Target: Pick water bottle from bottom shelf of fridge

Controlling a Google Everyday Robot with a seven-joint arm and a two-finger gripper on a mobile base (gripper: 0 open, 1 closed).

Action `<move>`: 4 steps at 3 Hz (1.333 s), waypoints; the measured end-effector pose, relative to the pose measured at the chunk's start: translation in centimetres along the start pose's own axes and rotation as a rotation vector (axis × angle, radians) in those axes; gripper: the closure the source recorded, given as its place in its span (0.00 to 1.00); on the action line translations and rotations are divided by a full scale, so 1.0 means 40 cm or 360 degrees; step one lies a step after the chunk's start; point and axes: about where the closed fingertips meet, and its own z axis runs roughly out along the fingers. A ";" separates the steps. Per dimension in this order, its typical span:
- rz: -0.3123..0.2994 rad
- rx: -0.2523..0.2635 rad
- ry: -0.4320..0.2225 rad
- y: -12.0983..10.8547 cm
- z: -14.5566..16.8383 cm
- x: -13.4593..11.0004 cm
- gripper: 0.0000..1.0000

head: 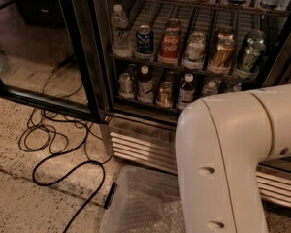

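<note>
The fridge point(104, 111) stands open, with wire racks of drinks. On the bottom shelf point(150, 104) stand metal cans and dark-filled bottles with white caps. A small clear water bottle point(209, 88) with a white cap stands toward the right of that shelf, just above my arm and partly hidden by it. A taller clear bottle point(120, 30) stands on the rack above, at its left end. My white arm point(233, 164) fills the lower right of the view. The gripper is out of view.
The black-framed glass door point(43, 101) swings open to the left. Black cables point(53, 144) loop over the speckled floor. A clear plastic bin point(136, 205) with bubble wrap lies in front of the louvred steel grille point(140, 144).
</note>
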 end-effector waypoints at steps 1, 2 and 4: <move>0.0029 0.0004 -0.0015 -0.002 0.019 -0.013 0.42; 0.0069 0.0005 -0.0025 -0.003 0.037 -0.022 0.43; 0.0128 0.0025 -0.0009 -0.017 0.074 -0.005 0.61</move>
